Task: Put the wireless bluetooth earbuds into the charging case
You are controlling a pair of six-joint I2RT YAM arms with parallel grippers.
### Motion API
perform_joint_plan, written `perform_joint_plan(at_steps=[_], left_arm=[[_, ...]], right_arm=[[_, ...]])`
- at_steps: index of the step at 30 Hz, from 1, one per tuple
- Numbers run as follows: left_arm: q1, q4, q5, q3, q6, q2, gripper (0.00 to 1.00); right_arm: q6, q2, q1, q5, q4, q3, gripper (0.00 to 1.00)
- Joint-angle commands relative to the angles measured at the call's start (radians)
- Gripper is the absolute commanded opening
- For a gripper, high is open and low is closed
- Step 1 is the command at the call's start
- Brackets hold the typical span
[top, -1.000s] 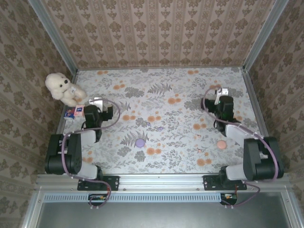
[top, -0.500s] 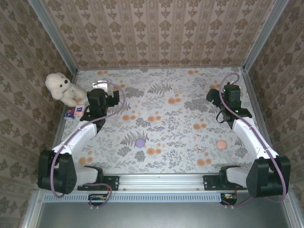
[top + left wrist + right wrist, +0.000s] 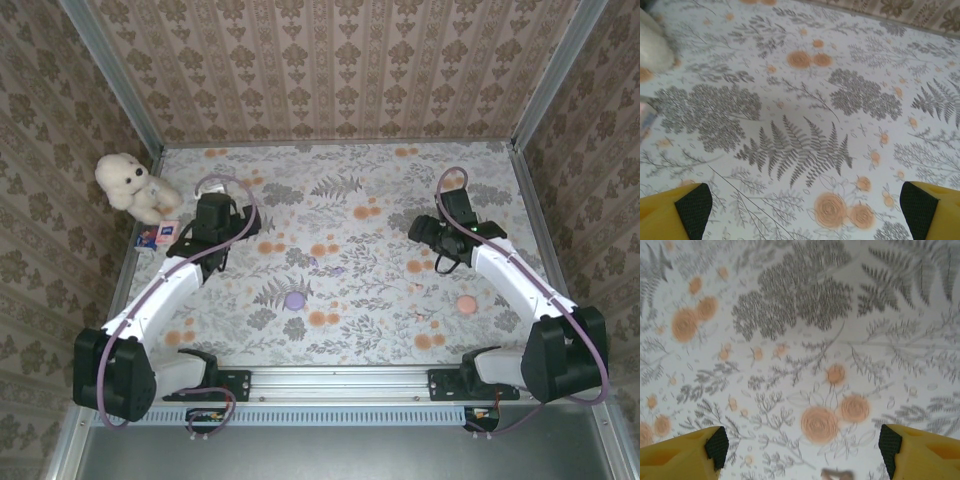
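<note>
The lilac earbud (image 3: pixel 337 270) lies near the purple case (image 3: pixel 294 299), the pinkish earbud (image 3: pixel 416 288) near the pink case (image 3: pixel 465 304).

Cloth (image 3: pixel 340 200) centre lies open; plush toy (image 3: pixel 128 183) crowds the far-left corner.

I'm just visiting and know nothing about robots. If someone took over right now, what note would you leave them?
Left tool: open, empty, over the cloth, left side.
Right tool: open, empty, over the right side.
Lilac earbud lies loose mid-cloth, just beyond the purple case. Pink case sits by the right arm; the pale speck left of it may be the other earbud.
Done: nothing inserted yet.
Left: pick up each earbud, seat it in a case.
</note>
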Motion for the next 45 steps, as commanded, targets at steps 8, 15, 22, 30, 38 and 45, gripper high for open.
perform_joint_plan(at_steps=[8,15,22,30,38,45], left_arm=[[-0.039,-0.028,0.088,0.033,-0.055,0.035,1.00],[-0.053,0.004,0.134,0.009,-0.076,0.050,1.00],[-0.073,0.040,0.145,0.018,-0.100,0.085,1.00],[-0.094,0.057,0.163,0.065,-0.102,0.152,1.00],[-0.103,0.060,0.168,0.094,-0.090,0.170,1.00],[-0.108,0.061,0.165,0.100,-0.095,0.171,1.00]], right_arm=[[0.292,-0.084,0.003,0.123,-0.223,-0.020,0.83],[0.546,-0.139,-0.016,0.145,-0.324,-0.108,0.85],[0.688,-0.077,-0.106,0.075,-0.401,-0.086,0.88],[0.754,-0.033,-0.190,0.032,-0.457,-0.068,0.88],[0.783,-0.037,-0.218,-0.012,-0.409,-0.137,0.89],[0.798,-0.008,-0.230,-0.037,-0.356,-0.180,0.92]])
